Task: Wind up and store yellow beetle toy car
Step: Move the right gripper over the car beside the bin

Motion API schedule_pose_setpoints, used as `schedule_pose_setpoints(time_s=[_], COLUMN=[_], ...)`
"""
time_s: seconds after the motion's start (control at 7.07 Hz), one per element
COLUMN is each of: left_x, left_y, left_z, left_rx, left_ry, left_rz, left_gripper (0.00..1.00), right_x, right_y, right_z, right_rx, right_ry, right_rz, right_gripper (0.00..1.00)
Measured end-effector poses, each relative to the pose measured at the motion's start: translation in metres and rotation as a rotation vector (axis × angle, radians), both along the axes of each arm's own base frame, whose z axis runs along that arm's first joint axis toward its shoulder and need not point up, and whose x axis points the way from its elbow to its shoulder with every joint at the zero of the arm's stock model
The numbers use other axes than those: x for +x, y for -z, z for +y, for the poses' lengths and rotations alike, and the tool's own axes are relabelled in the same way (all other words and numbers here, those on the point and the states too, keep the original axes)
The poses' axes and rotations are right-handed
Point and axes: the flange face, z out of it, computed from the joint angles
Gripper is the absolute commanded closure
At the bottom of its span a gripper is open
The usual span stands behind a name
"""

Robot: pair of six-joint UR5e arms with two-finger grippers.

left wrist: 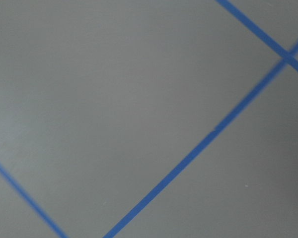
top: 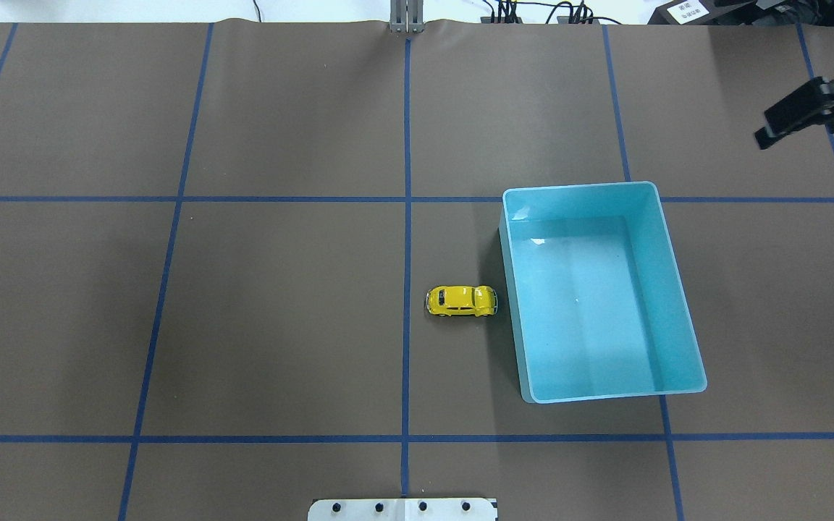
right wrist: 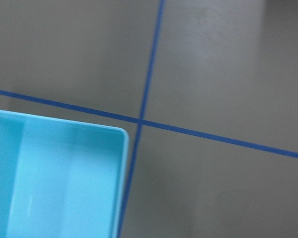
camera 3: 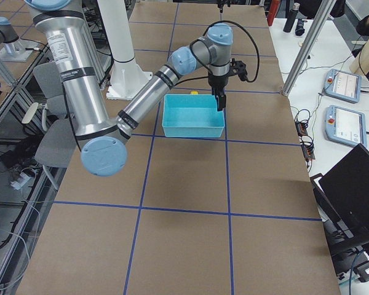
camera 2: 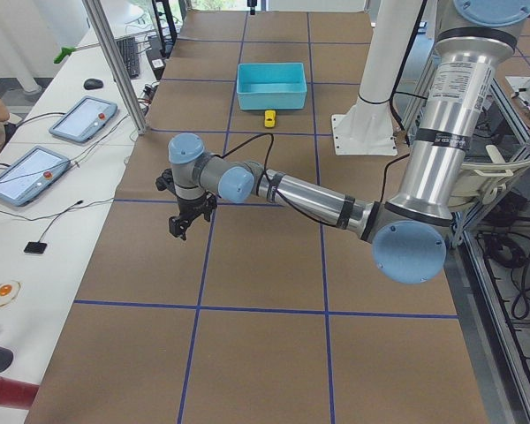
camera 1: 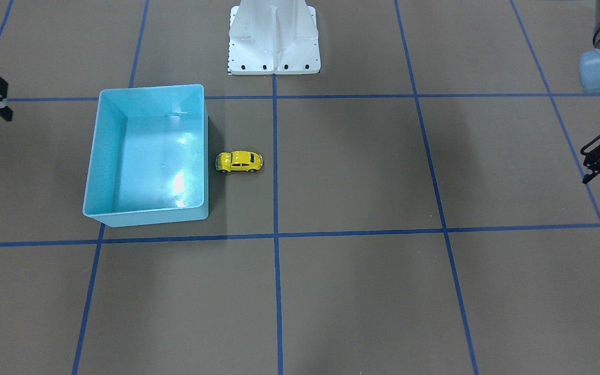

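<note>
The yellow beetle toy car stands on its wheels on the brown table, just beside the long wall of the light-blue bin, apart from it. It also shows in the overhead view, left of the bin, which is empty. My right gripper hovers past the bin's far corner, is open and holds nothing; it also shows in the front-facing view. My left gripper is far off at the table's other side, is open and empty. Both wrist views show no car.
The white robot base stands at the table's middle edge. Blue tape lines grid the brown mat. A metal post and tablets stand beside the table on the operators' side.
</note>
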Motion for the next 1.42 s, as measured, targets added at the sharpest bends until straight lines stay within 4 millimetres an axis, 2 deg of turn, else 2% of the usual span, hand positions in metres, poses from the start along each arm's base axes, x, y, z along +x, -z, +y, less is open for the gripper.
schedule_pose_setpoints(time_s=[0.14,0.28,0.42,0.71,0.99,1.13,1.42], left_x=[-0.033,-0.065,-0.090,-0.119,-0.134,-0.137,-0.140], left_y=[-0.017,-0.039,-0.062,-0.104,-0.119,-0.124,-0.134], left_z=[0.008,0.021,0.038,0.071,0.085,0.091,0.100], left_rx=[-0.063,-0.139,-0.216,-0.361,-0.465,-0.490,-0.511], left_ry=[0.067,0.151,0.228,0.343,0.390,0.400,0.408], left_rz=[0.028,0.043,0.050,0.055,0.061,0.062,0.059], left_gripper=[0.00,0.00,0.00,0.00,0.00,0.00,0.00], right_x=[-0.051,-0.096,-0.126,-0.182,-0.250,-0.287,-0.342], right_y=[0.044,0.071,0.085,0.101,0.120,0.122,0.105], right_z=[0.008,0.020,0.031,0.055,0.080,0.093,0.102], right_rx=[0.129,0.298,0.446,0.611,0.683,0.715,0.789], right_ry=[0.092,0.201,0.313,0.494,0.601,0.649,0.716], right_rz=[0.011,0.061,0.103,0.123,0.128,0.122,0.132], right_gripper=[0.00,0.00,0.00,0.00,0.00,0.00,0.00])
